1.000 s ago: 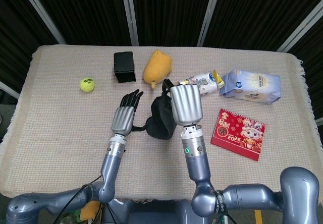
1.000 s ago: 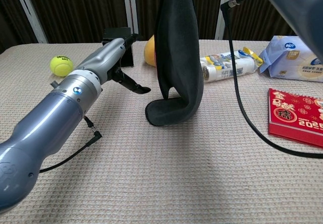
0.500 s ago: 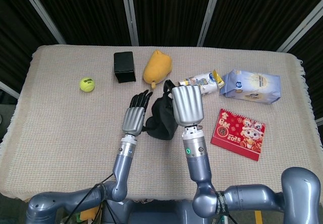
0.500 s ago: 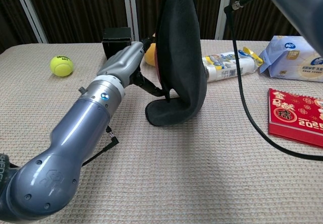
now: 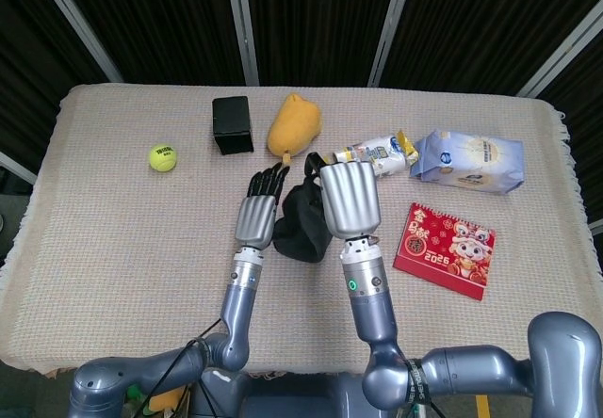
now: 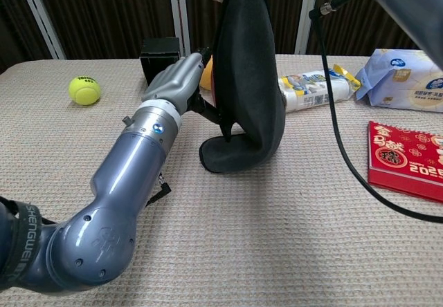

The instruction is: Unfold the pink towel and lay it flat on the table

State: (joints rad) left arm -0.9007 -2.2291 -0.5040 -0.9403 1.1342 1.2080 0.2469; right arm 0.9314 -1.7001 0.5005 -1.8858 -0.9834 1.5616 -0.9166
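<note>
The towel point(image 5: 300, 220) looks dark, with a pinkish-red lining showing along one edge. It hangs as a folded strip point(image 6: 249, 79), its lower end curled on the table point(image 5: 122, 239). My right hand point(image 5: 349, 197) holds its top, back of the hand toward the head camera; the chest view cuts that hand off above the frame. My left hand point(image 5: 259, 206) is just left of the cloth. Its fingers are stretched forward, and its fingertips point(image 6: 211, 113) reach in against the towel's left edge at mid height. I cannot see a grip there.
A tennis ball point(image 5: 163, 157) lies far left. A black box point(image 5: 232, 124) and a yellow plush point(image 5: 294, 126) sit behind the towel. A snack packet point(image 5: 382, 154), a blue tissue pack point(image 5: 468, 162) and a red calendar point(image 5: 445, 250) lie to the right. A black cable point(image 6: 339, 148) hangs from my right arm.
My left hand has moved right and forward, from apart from the towel to touching its left edge. The right hand and hanging towel have barely shifted.
</note>
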